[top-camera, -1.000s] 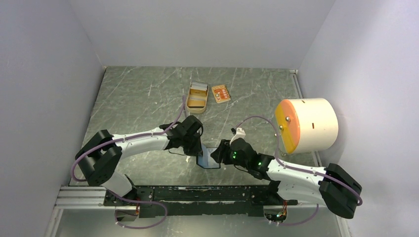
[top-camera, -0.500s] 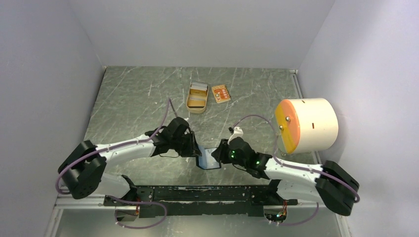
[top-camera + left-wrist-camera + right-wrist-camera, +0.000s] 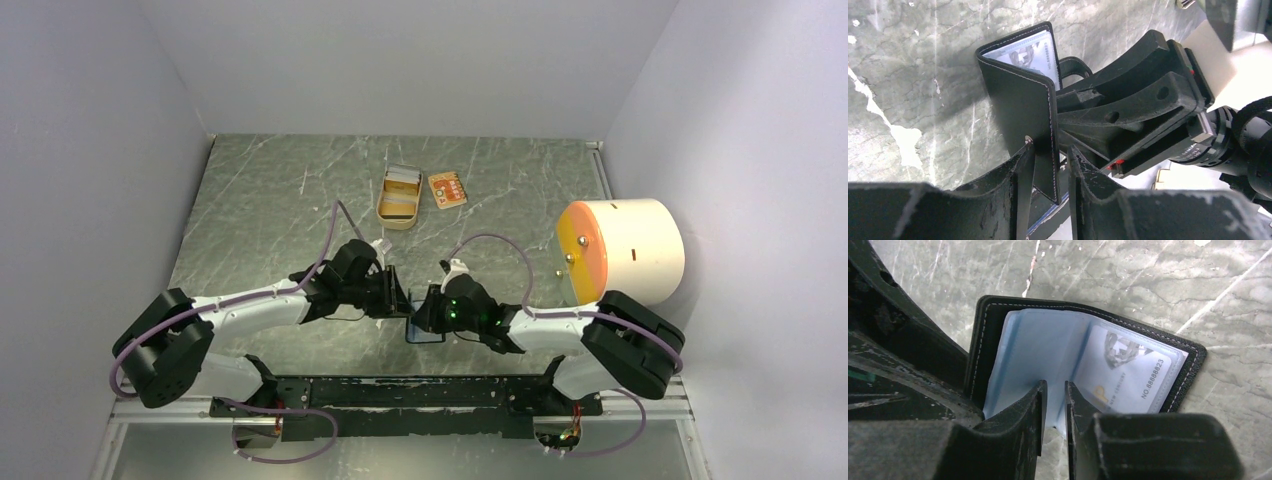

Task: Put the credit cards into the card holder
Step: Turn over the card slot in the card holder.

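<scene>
The black card holder (image 3: 425, 332) stands open near the front of the table, its blue lining showing. My left gripper (image 3: 1048, 155) is open and straddles the upright left cover (image 3: 1018, 95), with a gap on one side. My right gripper (image 3: 1054, 390) sits at the lower edge of the blue sleeves (image 3: 1043, 350), its jaws narrow with a slit between them and nothing clearly pinched. A pale grey-white credit card (image 3: 1128, 372) lies inside the right-hand sleeve. A tan-orange credit card (image 3: 447, 189) lies flat on the table at the back.
A tan-gold oblong tin (image 3: 399, 196) lies open just left of the orange card. A large white drum with an orange face (image 3: 620, 252) stands by the right wall. Grey walls close in three sides, and a black rail (image 3: 400, 392) runs along the front.
My left gripper has opened off the cover and its arm has shifted left. My right gripper has moved left up to the holder while its jaws narrowed.
</scene>
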`<control>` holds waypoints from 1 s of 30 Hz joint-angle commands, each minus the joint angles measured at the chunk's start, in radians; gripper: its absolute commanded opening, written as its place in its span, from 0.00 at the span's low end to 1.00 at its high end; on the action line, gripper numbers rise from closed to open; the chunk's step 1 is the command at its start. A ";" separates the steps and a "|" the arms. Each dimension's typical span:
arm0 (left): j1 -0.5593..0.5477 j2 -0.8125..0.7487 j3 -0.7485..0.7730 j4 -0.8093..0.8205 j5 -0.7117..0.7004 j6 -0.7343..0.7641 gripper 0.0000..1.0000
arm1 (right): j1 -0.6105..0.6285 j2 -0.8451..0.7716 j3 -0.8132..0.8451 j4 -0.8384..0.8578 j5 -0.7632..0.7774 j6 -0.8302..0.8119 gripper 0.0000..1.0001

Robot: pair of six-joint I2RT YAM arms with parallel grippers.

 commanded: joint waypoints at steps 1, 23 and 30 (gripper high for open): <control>0.004 -0.002 0.016 -0.036 -0.044 0.032 0.35 | 0.003 0.008 0.035 0.046 -0.021 -0.012 0.25; 0.005 0.004 0.027 -0.144 -0.144 0.091 0.09 | -0.054 -0.147 0.190 -0.268 0.162 -0.202 0.38; 0.013 -0.047 -0.018 -0.125 -0.142 0.092 0.09 | -0.190 -0.044 0.414 -0.317 0.111 -0.469 0.52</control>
